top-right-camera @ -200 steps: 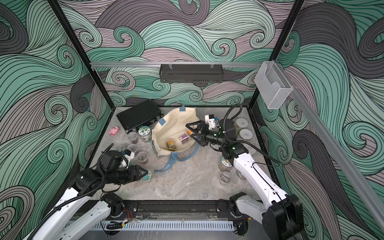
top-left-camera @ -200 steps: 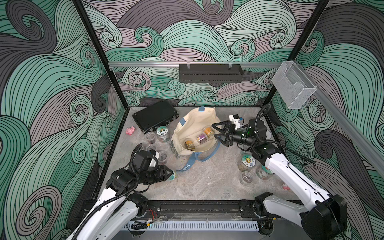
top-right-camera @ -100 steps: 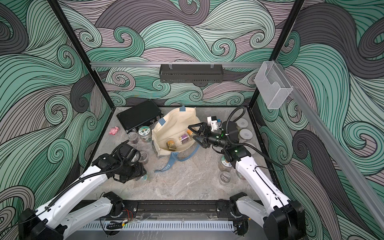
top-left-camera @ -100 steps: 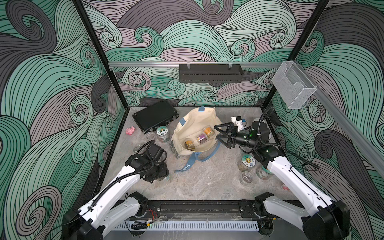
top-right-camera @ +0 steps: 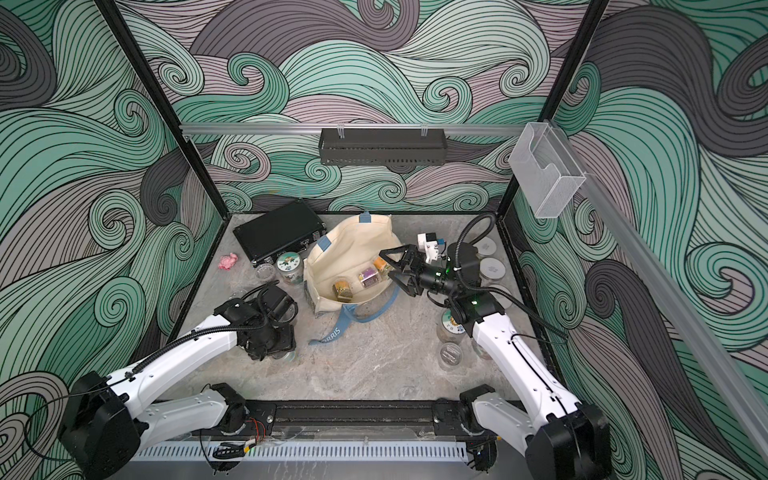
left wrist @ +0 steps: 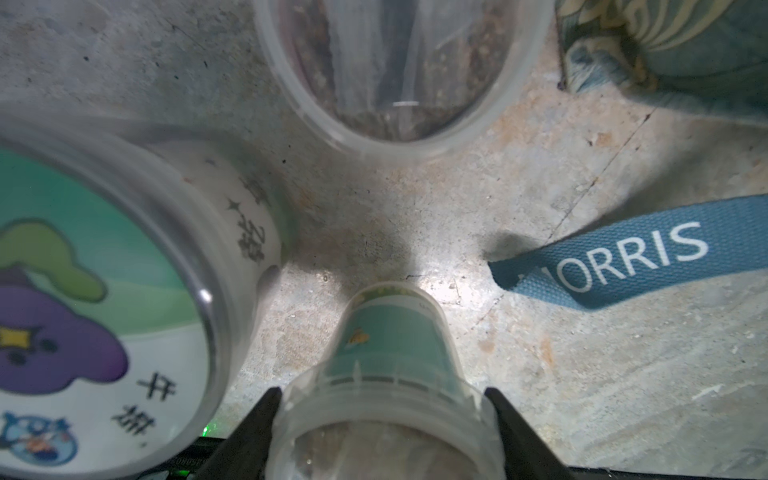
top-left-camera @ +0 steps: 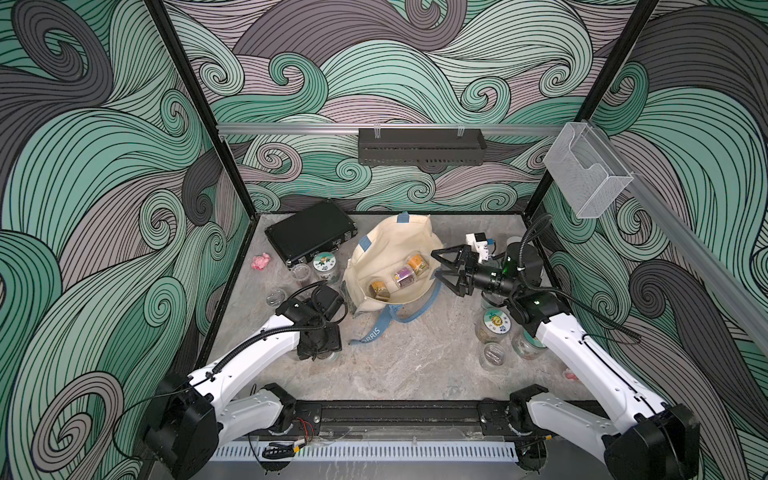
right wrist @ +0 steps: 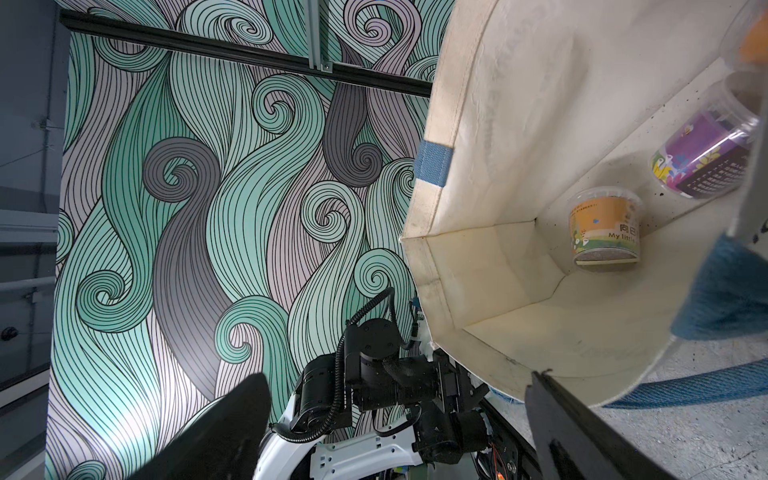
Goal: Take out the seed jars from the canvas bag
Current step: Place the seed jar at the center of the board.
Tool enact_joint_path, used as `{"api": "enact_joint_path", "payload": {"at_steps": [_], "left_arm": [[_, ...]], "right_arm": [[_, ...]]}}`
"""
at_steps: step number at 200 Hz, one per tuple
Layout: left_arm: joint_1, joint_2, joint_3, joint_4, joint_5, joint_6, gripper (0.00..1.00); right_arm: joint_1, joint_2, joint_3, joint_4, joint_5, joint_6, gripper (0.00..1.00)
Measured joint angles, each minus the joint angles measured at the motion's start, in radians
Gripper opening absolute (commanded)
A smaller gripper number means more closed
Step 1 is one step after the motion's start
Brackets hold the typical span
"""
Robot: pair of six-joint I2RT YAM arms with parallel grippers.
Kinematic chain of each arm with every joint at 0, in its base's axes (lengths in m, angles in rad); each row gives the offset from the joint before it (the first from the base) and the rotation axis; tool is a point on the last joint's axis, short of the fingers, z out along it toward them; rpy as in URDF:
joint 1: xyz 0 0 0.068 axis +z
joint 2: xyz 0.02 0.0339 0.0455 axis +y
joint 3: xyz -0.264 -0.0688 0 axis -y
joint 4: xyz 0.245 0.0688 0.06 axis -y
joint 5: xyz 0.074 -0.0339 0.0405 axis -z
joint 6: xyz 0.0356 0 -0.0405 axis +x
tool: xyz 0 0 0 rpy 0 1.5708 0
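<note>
In both top views the left gripper (top-left-camera: 319, 347) has come down beside the canvas bag's (top-left-camera: 386, 241) strap (top-left-camera: 376, 332) and the wide-spread right gripper (top-left-camera: 434, 263) still waits by its mouth; left wrist view, fingers (left wrist: 253, 428) flank a standing green-labelled jar (left wrist: 390, 345), grip unclear; right wrist view, seed jars (right wrist: 604, 226) still lie inside it.

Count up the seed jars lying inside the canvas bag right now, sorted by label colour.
Orange-label jars: 2
Purple-label jar: 1
Total: 3, all lying on their sides inside the canvas bag
</note>
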Motion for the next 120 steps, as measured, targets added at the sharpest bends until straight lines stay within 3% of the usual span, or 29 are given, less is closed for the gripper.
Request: {"api": "enact_joint_path", "payload": {"at_steps": [11,67,120], "left_arm": [[-0.005,0.008,0.0,0.001,-0.002,-0.002,0.99],[-0.043,-0.016,0.071,-0.04,-0.003,-0.01,0.99],[-0.089,-0.094,0.409,-0.089,-0.033,0.05,0.99]], "right_arm": [[-0.001,0.0,0.0,0.0,-0.002,0.0,0.99],[-0.005,0.002,0.0,0.0,-0.004,0.0,0.99],[-0.005,0.017,0.0,-0.016,-0.003,-0.024,0.99]]}}
